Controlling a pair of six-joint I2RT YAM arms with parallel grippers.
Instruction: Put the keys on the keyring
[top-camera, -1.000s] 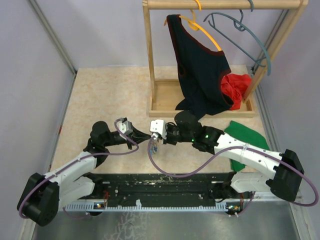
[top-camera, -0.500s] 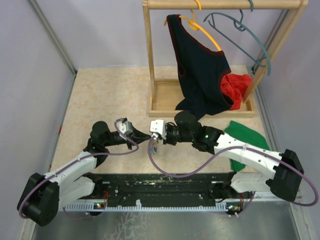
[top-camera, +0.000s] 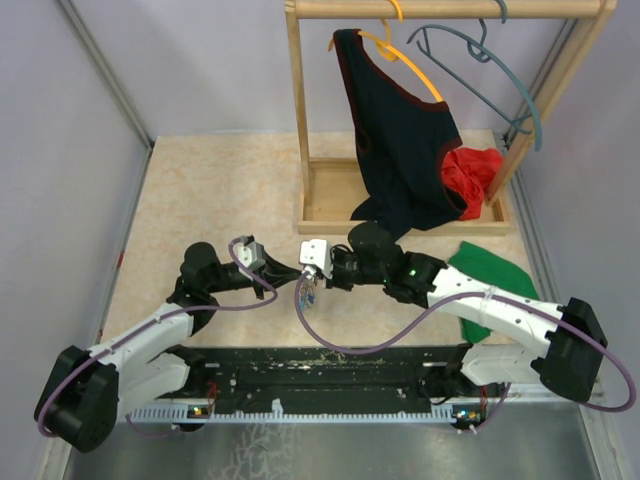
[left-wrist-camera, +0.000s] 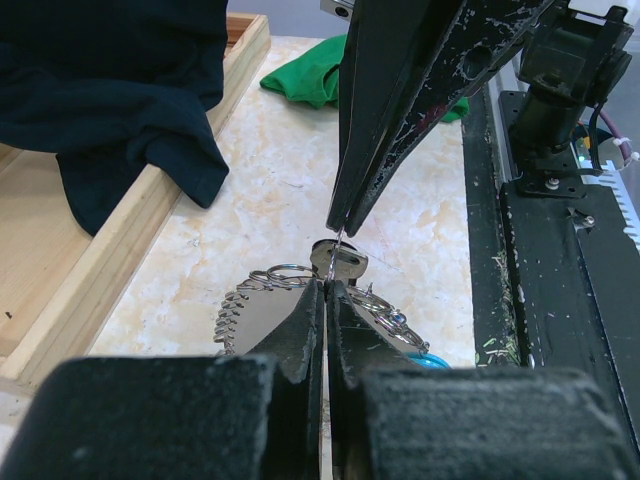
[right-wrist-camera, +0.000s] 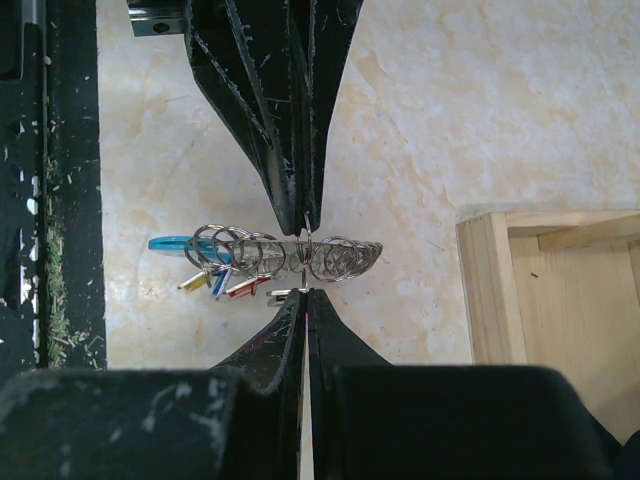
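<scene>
The keyring (right-wrist-camera: 335, 258) is grey coiled wire with one light-blue end, keys (right-wrist-camera: 225, 283) dangling. Left gripper (right-wrist-camera: 307, 213) and right gripper (right-wrist-camera: 304, 300) are clenched tight against it.

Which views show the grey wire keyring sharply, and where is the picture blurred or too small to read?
Right wrist view: the grey coiled-wire keyring is sharp, while the shut right pincer close to the lens is blurred. Left wrist view: likewise, the left pincer is soft, the keyring fairly crisp. Top view: even light, no glare, keyring too small to read.
</scene>
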